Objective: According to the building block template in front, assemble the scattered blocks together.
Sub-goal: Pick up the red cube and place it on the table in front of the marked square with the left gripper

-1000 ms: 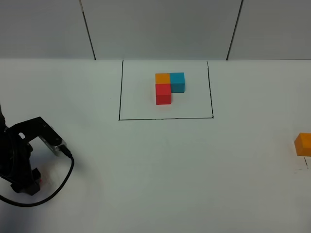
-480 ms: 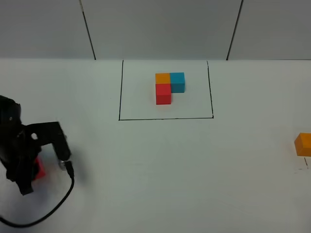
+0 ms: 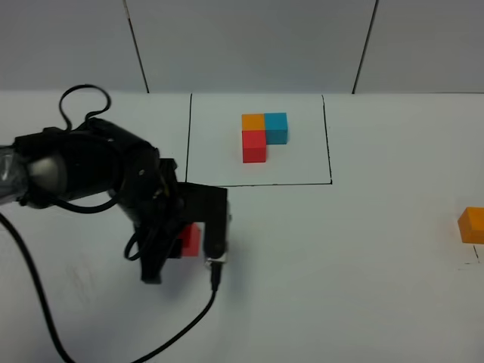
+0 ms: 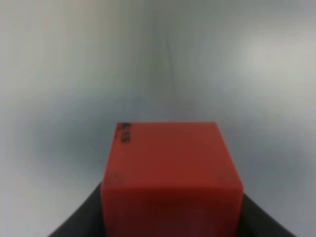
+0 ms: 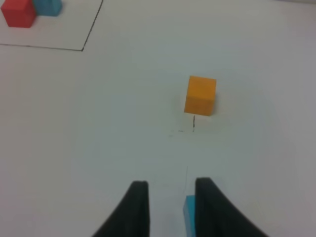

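The building block template [image 3: 265, 136] is a black-outlined square at the back centre, holding an orange, a blue and a red cube in an L. My left gripper [image 3: 185, 243] is shut on the loose red cube [image 3: 190, 240], just in front of the outline's near left corner. That cube [image 4: 170, 168] fills the left wrist view over a blurred white surface. The loose orange cube [image 3: 472, 224] sits at the far right edge. In the right wrist view my right gripper [image 5: 170, 190] stands open, short of the orange cube [image 5: 200, 95]. A blue cube [image 5: 189, 213] shows beside one finger.
The left arm's black cable [image 3: 45, 302] loops over the near left of the white table. A corner of the template outline [image 5: 84, 48] appears in the right wrist view. Faint pencil marks [image 5: 192, 123] lie on the table just before the orange cube.
My left gripper closed on the red cube at the table's near left. It carried the cube right and away from the front edge, up to the outline's corner. The orange cube has not moved.
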